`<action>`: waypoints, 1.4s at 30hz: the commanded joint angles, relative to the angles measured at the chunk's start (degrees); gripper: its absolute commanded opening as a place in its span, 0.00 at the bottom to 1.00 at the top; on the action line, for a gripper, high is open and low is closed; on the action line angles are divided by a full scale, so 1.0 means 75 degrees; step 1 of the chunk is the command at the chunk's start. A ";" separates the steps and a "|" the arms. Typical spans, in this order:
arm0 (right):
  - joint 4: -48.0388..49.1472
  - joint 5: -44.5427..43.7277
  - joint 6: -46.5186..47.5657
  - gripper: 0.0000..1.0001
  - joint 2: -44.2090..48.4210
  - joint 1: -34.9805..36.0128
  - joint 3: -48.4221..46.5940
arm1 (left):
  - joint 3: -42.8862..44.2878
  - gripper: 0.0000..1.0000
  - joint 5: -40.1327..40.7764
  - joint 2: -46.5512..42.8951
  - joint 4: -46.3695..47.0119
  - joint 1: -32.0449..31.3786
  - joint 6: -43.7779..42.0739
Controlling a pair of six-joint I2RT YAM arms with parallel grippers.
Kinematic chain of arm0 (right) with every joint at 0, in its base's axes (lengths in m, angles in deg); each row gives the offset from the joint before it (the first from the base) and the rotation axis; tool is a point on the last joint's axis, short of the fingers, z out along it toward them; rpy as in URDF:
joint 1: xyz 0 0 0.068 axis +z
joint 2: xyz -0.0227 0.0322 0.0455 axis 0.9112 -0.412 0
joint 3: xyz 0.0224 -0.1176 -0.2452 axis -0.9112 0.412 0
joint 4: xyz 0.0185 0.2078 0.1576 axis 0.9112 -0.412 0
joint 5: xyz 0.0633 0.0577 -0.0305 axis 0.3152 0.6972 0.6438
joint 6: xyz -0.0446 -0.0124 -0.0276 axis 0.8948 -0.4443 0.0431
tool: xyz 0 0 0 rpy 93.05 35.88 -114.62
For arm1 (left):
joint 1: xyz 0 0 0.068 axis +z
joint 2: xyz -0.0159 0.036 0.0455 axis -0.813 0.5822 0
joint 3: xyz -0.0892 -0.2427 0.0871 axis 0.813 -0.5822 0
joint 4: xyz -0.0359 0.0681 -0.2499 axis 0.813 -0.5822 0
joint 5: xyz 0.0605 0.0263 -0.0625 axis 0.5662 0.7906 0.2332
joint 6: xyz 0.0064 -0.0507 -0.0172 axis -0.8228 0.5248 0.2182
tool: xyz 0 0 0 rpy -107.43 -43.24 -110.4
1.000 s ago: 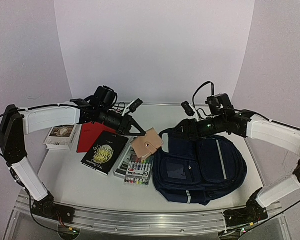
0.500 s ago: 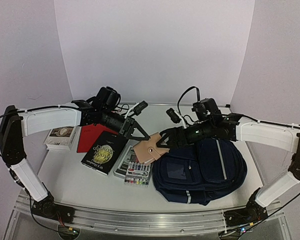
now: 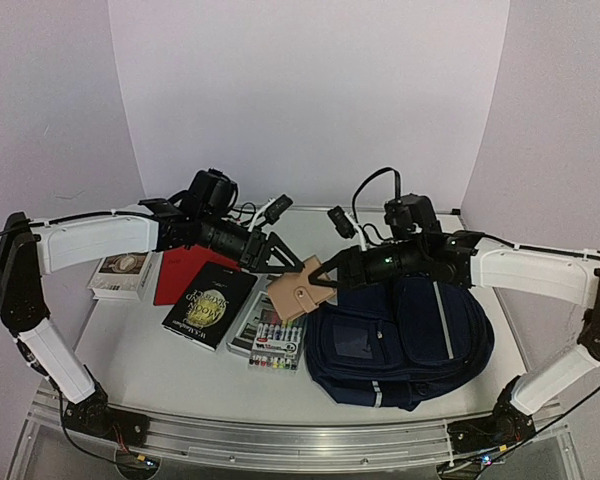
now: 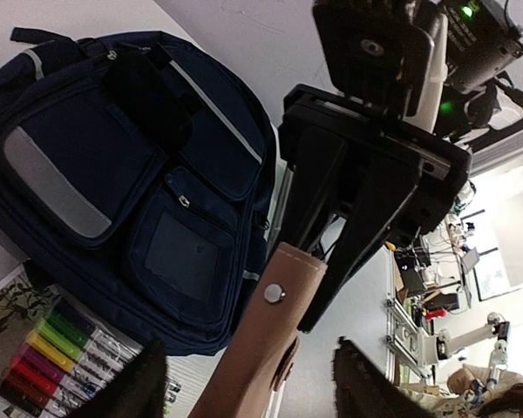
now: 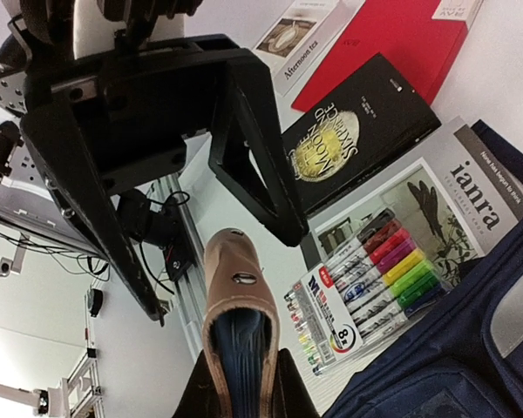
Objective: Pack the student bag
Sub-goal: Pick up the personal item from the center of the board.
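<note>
The student bag, lying on the right side of the table, looks soft and floppy and is probably best taken by a zip edge or strap, while the right gripper pinches a tan pouch and the left gripper stands apart around it.

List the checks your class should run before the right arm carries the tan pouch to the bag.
1. The right gripper is shut on the tan pouch: ok.
2. The left gripper has its jaws open, not touching the pouch: ok.
3. The student bag has its main compartment open: cannot tell.
4. The marker set lies beside the bag, not on it: ok.
</note>
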 commanded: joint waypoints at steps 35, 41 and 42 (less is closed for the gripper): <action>0.4108 -0.0753 -0.1666 0.10 0.2019 0.0031 0.1390 | -0.1581 0.19 -0.1326 -0.0715 0.6179 0.0180 0.3685; 0.4102 -0.0346 -0.1708 0.46 0.1807 0.0029 0.1272 | -0.1689 0.00 -0.1324 -0.0705 0.6333 0.0169 0.3744; 0.4106 -0.0285 -0.1711 0.47 0.1760 0.0031 0.1254 | -0.1689 0.00 -0.1331 -0.0707 0.6340 0.0166 0.3751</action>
